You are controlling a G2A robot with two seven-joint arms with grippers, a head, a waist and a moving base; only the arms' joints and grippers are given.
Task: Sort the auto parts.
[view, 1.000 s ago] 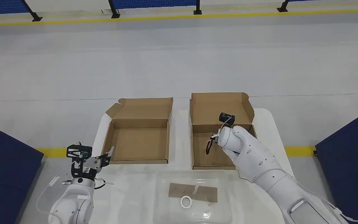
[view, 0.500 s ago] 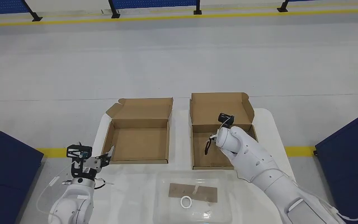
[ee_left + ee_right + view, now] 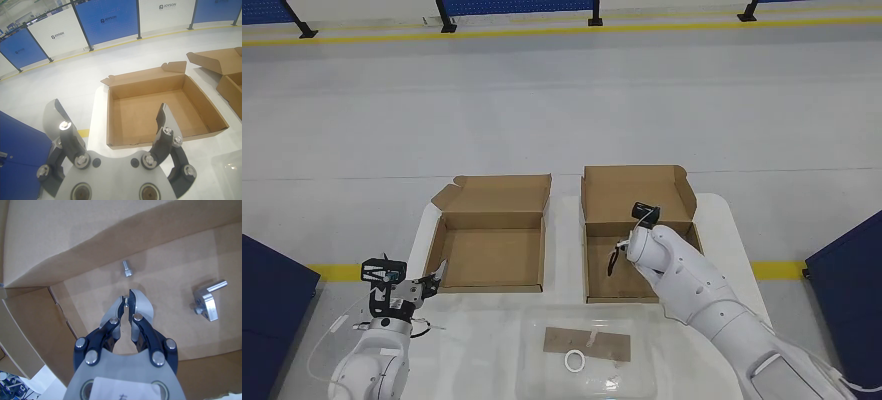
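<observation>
Pinching a small screw (image 3: 126, 304) with only the tips of the right gripper (image 3: 126, 298), low inside the box (image 3: 170, 256) — risks slipping free early, knocking the bolt (image 3: 127, 269) on the box floor.

The right tool (image 3: 127, 300), pinching a small bolt (image 3: 126, 303), has stayed almost still inside the cardboard box (image 3: 56, 228).

Your readable print is on the partition panels in the left wrist view. A logo, one brand word and a finer line beneath repeat on the near white panel (image 3: 56, 36), the middle blue panel (image 3: 107, 19), the farther white panel (image 3: 167, 7) and the outer blue panel (image 3: 19, 51). On the right gripper's (image 3: 127, 303) base, a white label (image 3: 122, 391) shows a cut-off dark mark, possibly a character. At the top view's lower left, any pattern on a small black camera housing is unreadable.
</observation>
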